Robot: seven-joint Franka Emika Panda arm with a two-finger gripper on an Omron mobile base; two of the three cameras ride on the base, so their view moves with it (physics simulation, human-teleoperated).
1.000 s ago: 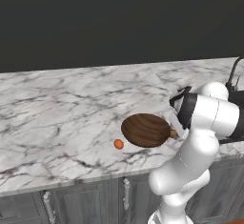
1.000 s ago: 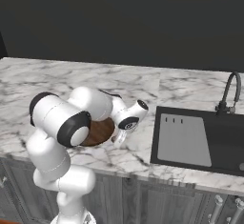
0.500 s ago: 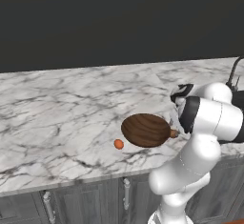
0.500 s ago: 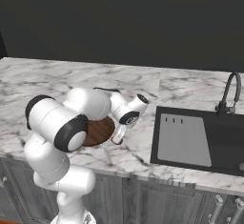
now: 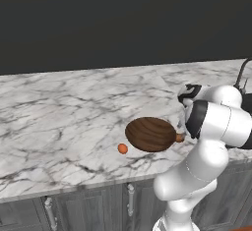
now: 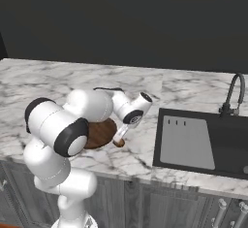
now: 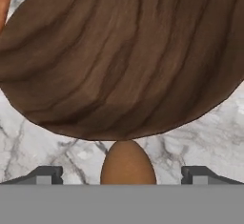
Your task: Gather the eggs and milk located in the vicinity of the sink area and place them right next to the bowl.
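2 eggs lie beside the wooden bowl — the gripper, fingers spread apart, straddles 1. Milk — not seen beside it — is probably left to fetch.

Bowl between two eggs (sink far right)

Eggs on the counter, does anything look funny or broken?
Nothing looks broken or spilled. One egg lies left of the bowl; the other egg sits whole at the bowl's rim, between the open gripper's fingertips.
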